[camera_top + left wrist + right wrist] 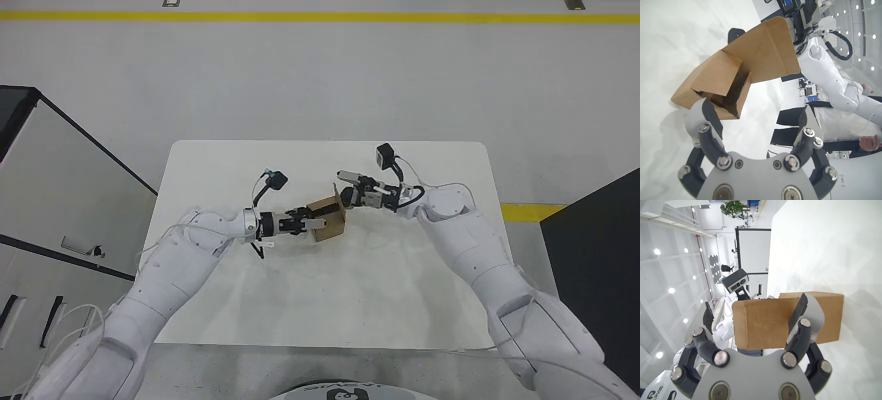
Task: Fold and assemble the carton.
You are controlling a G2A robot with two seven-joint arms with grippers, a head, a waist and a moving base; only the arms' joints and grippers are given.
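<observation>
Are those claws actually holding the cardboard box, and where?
Nothing is held. Both are open: the right gripper straddles the flap of the carton without clamping; the left gripper has one finger at its open end.

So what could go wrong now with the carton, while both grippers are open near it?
Both the left gripper and the right gripper are open, so the carton just rests on the table; a push might slide it.
One left finger sits close to the open end's edge and could crush a side flap.
The large flap stands unfolded; it may crease wrongly.
</observation>
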